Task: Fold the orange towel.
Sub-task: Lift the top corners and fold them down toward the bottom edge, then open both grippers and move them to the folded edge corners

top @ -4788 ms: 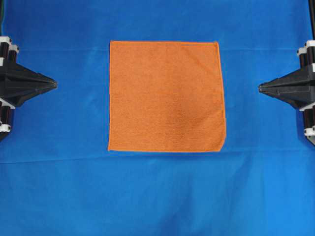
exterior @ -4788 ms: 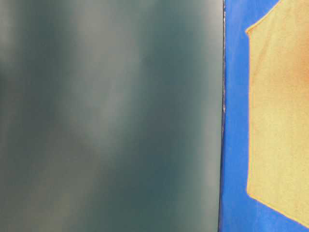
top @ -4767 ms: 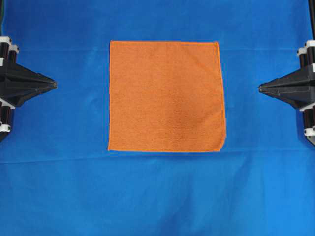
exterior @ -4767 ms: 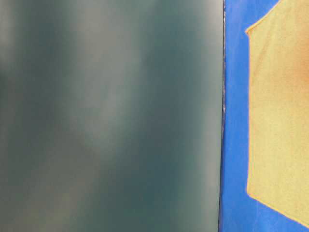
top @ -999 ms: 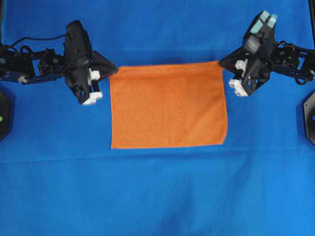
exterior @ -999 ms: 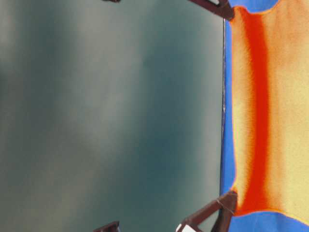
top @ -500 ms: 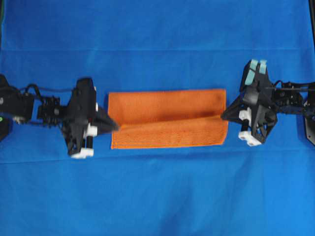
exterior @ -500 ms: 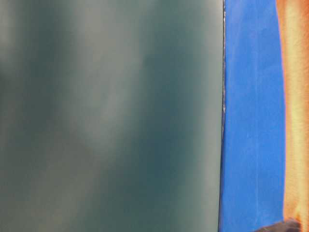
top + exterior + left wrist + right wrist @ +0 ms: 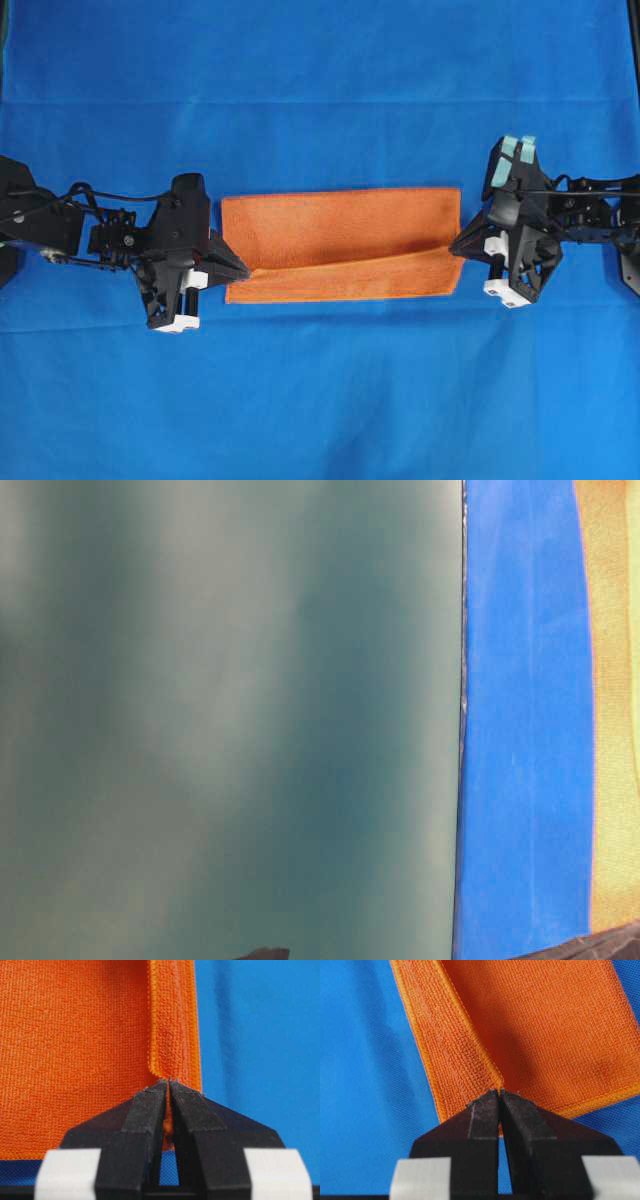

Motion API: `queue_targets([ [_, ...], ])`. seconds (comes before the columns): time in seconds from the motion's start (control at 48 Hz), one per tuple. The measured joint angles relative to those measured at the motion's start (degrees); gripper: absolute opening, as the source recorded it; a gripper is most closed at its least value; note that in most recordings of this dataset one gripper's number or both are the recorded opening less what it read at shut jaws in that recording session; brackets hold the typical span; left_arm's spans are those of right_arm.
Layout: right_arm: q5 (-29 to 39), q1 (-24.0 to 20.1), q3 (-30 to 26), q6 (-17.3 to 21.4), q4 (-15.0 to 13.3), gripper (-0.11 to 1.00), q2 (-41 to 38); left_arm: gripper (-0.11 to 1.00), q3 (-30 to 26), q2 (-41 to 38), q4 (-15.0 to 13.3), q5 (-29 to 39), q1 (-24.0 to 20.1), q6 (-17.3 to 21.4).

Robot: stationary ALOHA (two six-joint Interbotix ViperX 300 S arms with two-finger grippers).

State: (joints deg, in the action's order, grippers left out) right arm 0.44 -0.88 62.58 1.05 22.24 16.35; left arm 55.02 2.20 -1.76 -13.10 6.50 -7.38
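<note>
1. The orange towel (image 9: 340,243) lies in the middle of the blue sheet (image 9: 320,400) that covers the counter, and from overhead it reads as a wide, low band.
2. The far edge has been folded over toward the near edge, but it stops short: a strip of the lower layer shows along the near side.
3. The folded-over hem runs slightly aslant, sitting closer to the near edge on the left than on the right.
4. Left end effector (image 9: 243,271) is at the towel's left edge, tips right on the hem of the top layer.
5. In the left wrist view that left end effector (image 9: 168,1084) has its two black fingers (image 9: 145,1115) nearly together, with a sliver of orange cloth pinched between them. It grips the towel.
6. Right end effector (image 9: 455,245) meets the towel's right edge, on the same folded hem.
7. From the right wrist camera, the right end effector (image 9: 499,1094) is closed tight, its tips on the corner of the top layer where it meets the strip below.
8. The table-level view is mostly a blurred grey-green surface, with a slice of blue sheet and towel edge at the right.
</note>
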Motion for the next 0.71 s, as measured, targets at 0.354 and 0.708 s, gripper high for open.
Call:
queue_targets([
  [0.354,0.7,-0.1,-1.5,-0.2,0.1,0.52,-1.6,0.65,0.0,0.0,0.0,0.1,-0.1,0.1],
  [0.708,1.1,1.9,-1.5,-0.6,-2.1,0.61,4.3,0.68,0.0,3.7,0.0,3.8,-4.5,0.6],
])
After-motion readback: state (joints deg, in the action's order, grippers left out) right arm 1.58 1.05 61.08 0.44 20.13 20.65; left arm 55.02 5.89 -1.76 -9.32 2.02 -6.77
